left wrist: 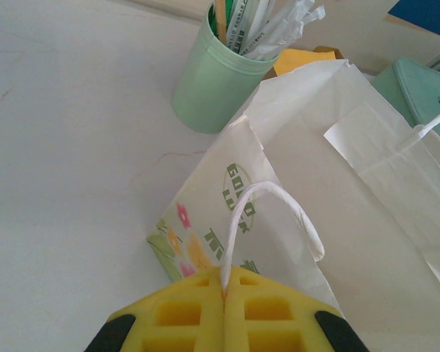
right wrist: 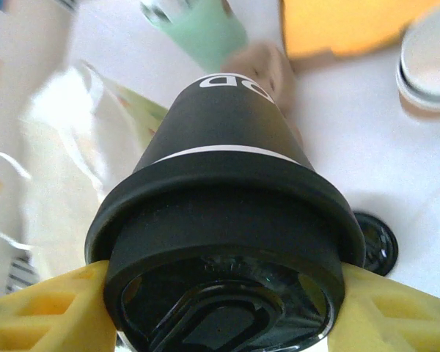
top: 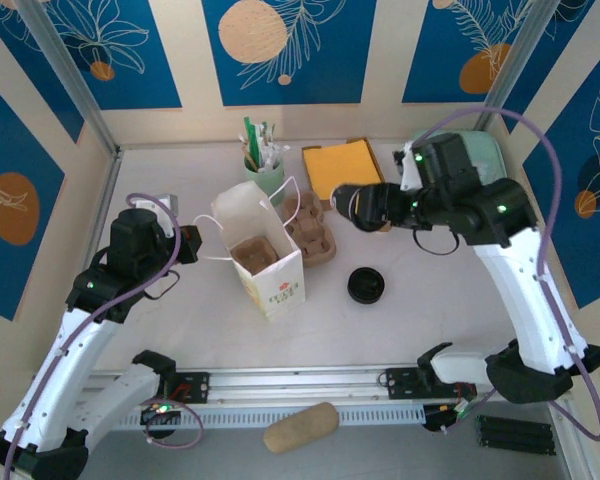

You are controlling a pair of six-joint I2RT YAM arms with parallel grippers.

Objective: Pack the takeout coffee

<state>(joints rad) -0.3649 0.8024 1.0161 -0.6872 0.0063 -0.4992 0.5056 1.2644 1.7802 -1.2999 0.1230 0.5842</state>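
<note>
- The right pincer point(right wrist: 224, 312) is clenched on the takeout coffee point(right wrist: 227, 147), with a yellow finger point(right wrist: 48, 312) pressed to each side just under the black lid's rim.
- The cup lies sideways in that grasp, up off the desk point(top: 430, 300). Its lid faces the wrist and its base points toward the paper bag point(top: 270, 265).
- From above, the takeout coffee point(top: 348, 200) hangs at the right pincer point(top: 355, 205), just right of the far end of a pulp tray point(top: 313, 232).
- A loose black lid point(top: 366, 285) rests on the desk nearer the arms, well apart from the cup.
- The left pincer point(left wrist: 224, 293) is clamped on the bag's white handle point(left wrist: 238, 220), which runs up from between its closed fingers.
- The bag point(left wrist: 337, 147) stands upright with its mouth open, and a brown insert is visible inside.
- Behind the bag stands a green cup point(top: 263, 175) of wrapped straws, with a yellow pad point(top: 342, 168) to its right.
</note>
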